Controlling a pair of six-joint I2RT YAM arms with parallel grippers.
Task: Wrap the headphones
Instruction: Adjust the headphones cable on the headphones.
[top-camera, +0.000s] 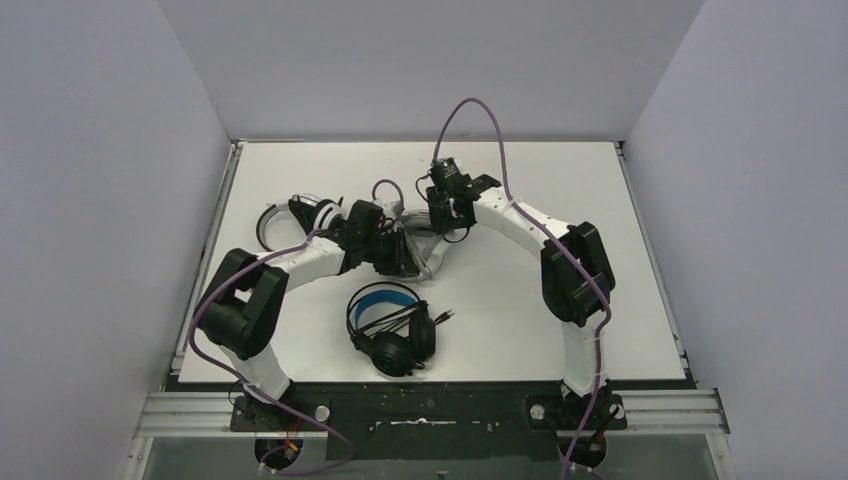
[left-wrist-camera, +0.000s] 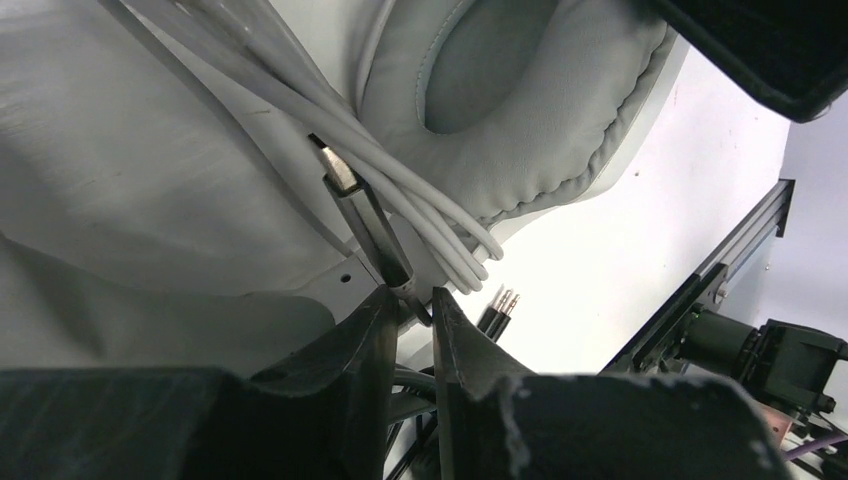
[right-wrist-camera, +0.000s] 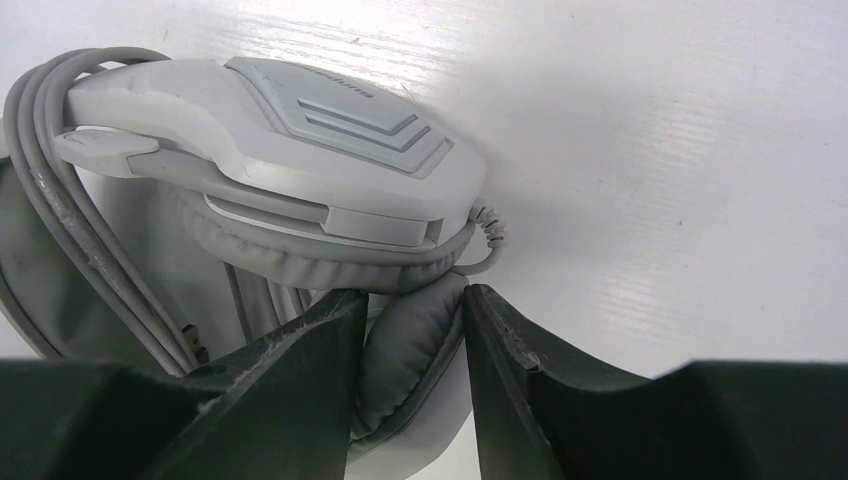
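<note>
table: white top. All three sets are on the left-to-middle part, and the right side has only the right arm over it.
white headset: the one being worked on. It's mid-table, sandwiched between the two grippers, with the left arm on its near-left side and the right arm on its far-right side.
black headset: blue-lined band. It sits near the front edge, close in front of the left gripper, with its cable bunched on top of it.
second white headset: far left, behind the left arm, nothing touching it.
right gripper: clamped on the white headset's grey ear cushion. The pad is squished between both fingers, so this arm is the anchor.
left gripper: jaws only a sliver apart, tips right at the bundle's loose end. Something thin sits in the gap, but honestly I can't tell if it's pinched or let go.
cable bundle: pale strands across the cushion, running lengthwise away from the left fingertips. The left arm is the nearer one, so I'd guess it makes any tuck.
plugs: two small jack ends just right of the left fingertips, on the table.
lettering: raised brand text on the ear cup, too faint and tilted to read.
</note>
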